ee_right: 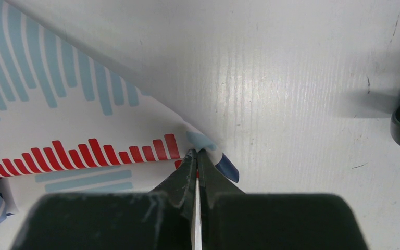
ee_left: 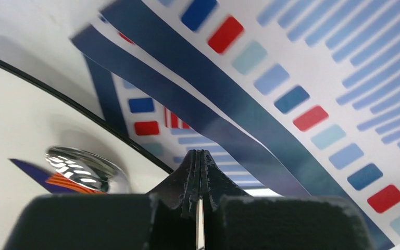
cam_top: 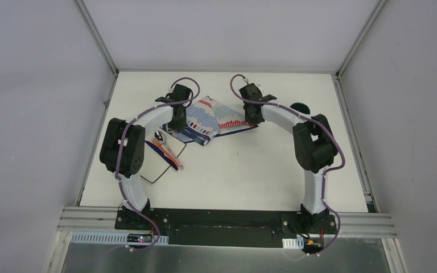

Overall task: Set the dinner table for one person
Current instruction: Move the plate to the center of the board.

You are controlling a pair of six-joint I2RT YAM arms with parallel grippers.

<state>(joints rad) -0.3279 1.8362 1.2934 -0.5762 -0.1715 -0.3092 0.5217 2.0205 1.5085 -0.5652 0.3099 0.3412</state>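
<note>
Both end effectors are pinched shut, with no gap between the fingers. The left end effector (ee_left: 200, 155) seems to be empty, just over the striped cloth (ee_left: 302, 78), just beside the white plate (ee_left: 26, 130) that has the spoon (ee_left: 80, 169) on it. The right end effector (ee_right: 197, 152) nips a corner of the cloth on the other side. The cloth is bunched up and partly lifted, near the far middle of the white worktop (cam_top: 250, 165). I think the step is spreading the cloth out as a mat. Next, the two arms should lay it flat, without bumping the plate.
</note>
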